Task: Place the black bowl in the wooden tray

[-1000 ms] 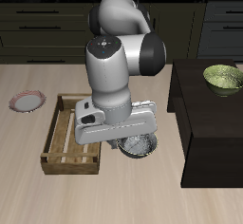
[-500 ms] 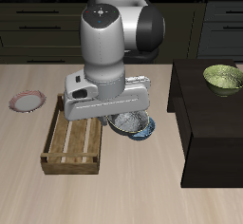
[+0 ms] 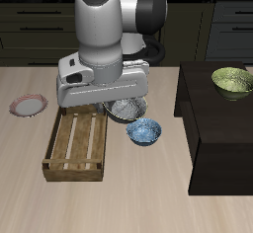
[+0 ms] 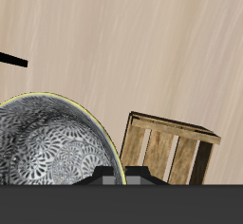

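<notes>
Low in the frame the wooden tray [image 3: 77, 144] lies open, the blue patterned bowl [image 3: 144, 131] beside it, and just by the tray's far corner hangs the gripper [image 3: 126, 106], jaws clamped on the black bowl [image 3: 128, 109], lifted clear of the table.

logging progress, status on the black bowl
Gripper shut on round black bowl with speckled grey inside, lifted. Slatted wooden tray beside it, not yet over. Blue patterned bowl below on table.

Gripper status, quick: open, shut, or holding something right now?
Tool: shut on the black bowl, lifted above the table beside the wooden tray.
</notes>
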Motion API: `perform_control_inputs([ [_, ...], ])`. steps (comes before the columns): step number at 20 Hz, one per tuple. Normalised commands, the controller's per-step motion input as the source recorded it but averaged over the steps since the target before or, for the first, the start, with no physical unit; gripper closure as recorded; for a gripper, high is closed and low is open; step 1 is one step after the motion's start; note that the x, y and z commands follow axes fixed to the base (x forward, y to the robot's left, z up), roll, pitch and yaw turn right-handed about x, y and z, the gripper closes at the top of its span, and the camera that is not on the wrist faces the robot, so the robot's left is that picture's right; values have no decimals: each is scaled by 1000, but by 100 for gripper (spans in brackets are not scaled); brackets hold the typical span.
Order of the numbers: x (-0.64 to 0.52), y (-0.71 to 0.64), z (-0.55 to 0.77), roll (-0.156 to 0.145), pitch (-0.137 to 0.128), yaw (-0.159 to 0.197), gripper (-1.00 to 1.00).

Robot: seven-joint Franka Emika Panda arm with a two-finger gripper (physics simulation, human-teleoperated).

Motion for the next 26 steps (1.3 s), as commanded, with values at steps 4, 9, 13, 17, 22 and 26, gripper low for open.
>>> perform_control_inputs([
  [4, -281, -95, 81, 1, -71, -12, 100],
  [9, -366, -118, -27, 29, -48, -45, 100],
  [13, -241, -116, -131, 1, -49, 21, 100],
  [17, -226, -325, -25, -72, -58, -13, 100],
  [22, -199, -274, -177, -18, 5, 16, 100],
  [26, -102, -362, -17, -77, -17, -23, 100],
])
